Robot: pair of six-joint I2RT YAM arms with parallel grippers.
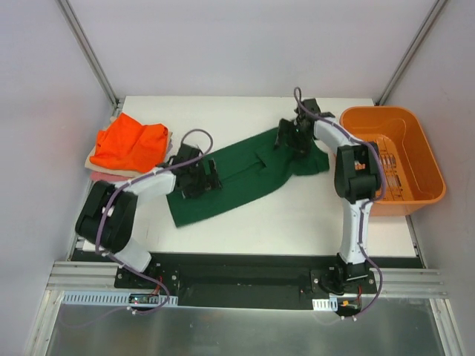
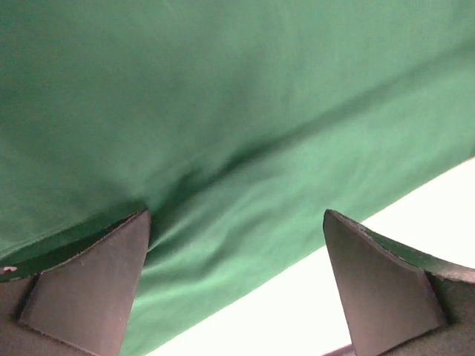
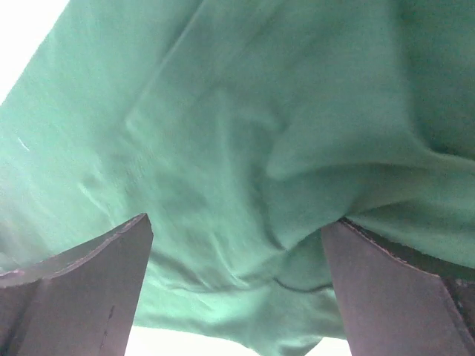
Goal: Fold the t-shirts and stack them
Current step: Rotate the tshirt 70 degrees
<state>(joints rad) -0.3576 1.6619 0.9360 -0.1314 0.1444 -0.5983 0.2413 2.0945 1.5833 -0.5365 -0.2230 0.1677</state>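
Spread left gripper (image 2: pixel 236 219) and spread right gripper (image 3: pixel 236 221) move fast over opposite ends of the green t-shirt (image 1: pixel 237 179) on the table (image 1: pixel 297 216), likely moving to pinch edges for folding.

Both arms outstretched and low, left claw (image 1: pixel 199 178) and right claw (image 1: pixel 292 135) wide, fingers well apart.

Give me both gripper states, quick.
Left gripper: open, fingers spread over the dark green t-shirt, gripping nothing.
Right gripper: open, over the same t-shirt, gripping nothing.
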